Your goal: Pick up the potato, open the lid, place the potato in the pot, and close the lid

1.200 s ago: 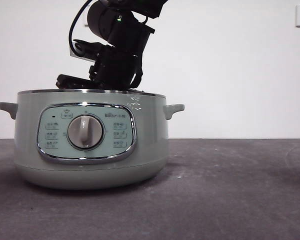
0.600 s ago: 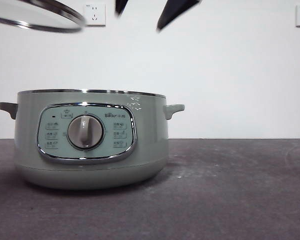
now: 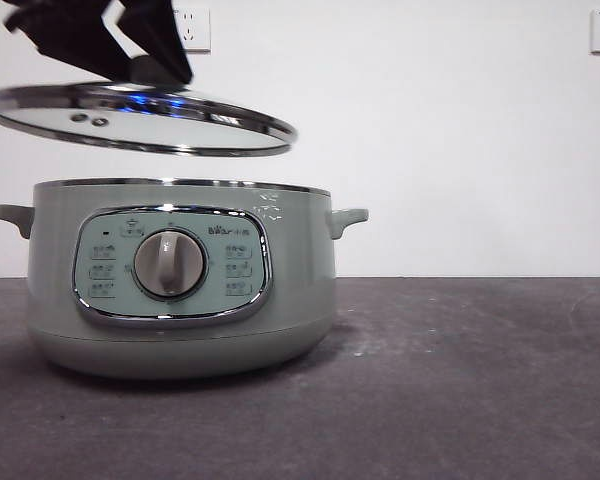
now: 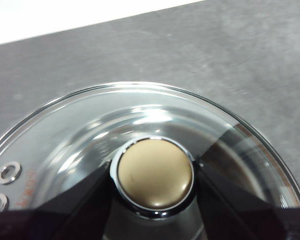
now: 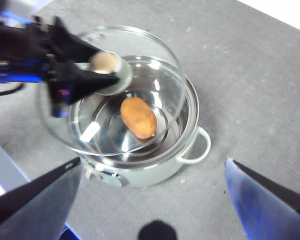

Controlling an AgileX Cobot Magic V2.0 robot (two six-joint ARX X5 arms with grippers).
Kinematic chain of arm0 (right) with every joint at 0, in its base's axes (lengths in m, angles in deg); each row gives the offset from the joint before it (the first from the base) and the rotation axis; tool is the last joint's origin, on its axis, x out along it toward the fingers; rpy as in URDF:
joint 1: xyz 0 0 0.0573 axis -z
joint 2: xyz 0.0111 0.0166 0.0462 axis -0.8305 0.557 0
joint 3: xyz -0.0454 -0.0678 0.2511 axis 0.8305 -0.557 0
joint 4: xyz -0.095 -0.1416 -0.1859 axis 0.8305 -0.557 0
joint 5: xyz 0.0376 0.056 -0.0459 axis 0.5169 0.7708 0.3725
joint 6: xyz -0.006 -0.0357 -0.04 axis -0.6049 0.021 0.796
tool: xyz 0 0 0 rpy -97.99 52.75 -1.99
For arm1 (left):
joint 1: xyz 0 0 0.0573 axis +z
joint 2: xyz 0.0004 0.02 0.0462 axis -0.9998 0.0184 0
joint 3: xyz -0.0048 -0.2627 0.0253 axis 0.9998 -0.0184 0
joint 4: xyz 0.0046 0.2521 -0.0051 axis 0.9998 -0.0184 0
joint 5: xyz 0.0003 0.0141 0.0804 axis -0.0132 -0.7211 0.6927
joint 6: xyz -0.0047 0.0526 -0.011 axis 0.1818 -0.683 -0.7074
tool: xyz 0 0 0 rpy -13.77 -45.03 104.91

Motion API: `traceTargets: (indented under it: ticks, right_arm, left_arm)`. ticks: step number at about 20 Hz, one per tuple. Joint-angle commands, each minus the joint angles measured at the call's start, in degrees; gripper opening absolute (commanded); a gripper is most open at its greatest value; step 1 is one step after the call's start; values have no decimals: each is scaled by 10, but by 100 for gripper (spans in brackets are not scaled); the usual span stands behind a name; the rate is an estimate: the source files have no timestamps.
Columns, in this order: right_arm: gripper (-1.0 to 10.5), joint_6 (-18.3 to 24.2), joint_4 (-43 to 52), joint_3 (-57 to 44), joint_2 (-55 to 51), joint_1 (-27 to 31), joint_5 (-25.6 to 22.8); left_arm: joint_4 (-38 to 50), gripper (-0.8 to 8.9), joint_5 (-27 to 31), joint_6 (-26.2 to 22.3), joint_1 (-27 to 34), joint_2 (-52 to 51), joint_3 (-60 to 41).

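Observation:
The pale green pot (image 3: 180, 300) stands on the dark table with its top uncovered. In the right wrist view the orange-brown potato (image 5: 138, 117) lies on the pot's shiny floor. The glass lid (image 3: 140, 122) hangs slightly tilted a little above the pot's rim, shifted toward its left side. My left gripper (image 3: 156, 70) is shut on the lid's round knob (image 4: 155, 172), one black jaw on each side. From high above the pot (image 5: 191, 150), my right gripper (image 5: 153, 160) looks down, open and empty.
Wall sockets (image 3: 192, 28) sit on the white wall behind. The grey table (image 3: 480, 380) stretches to the right of the pot. The pot's two side handles (image 3: 346, 220) stick out from its rim.
A second ago an arm reached down into the pot; it has since risen out of the front view. The lid has come down from the top left to just above the pot.

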Motion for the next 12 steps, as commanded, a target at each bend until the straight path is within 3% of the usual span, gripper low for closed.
traceTargets:
  ticks: [1,12]
  right_arm:
    - [471,-12,-5,1,-12,0,-1]
    - [471,-12,-31,1,-23,0,-1]
  left_arm:
    - [48,-9,-9,9,-6,14,6]
    - [47,-9,-12,23,-10,82,6]
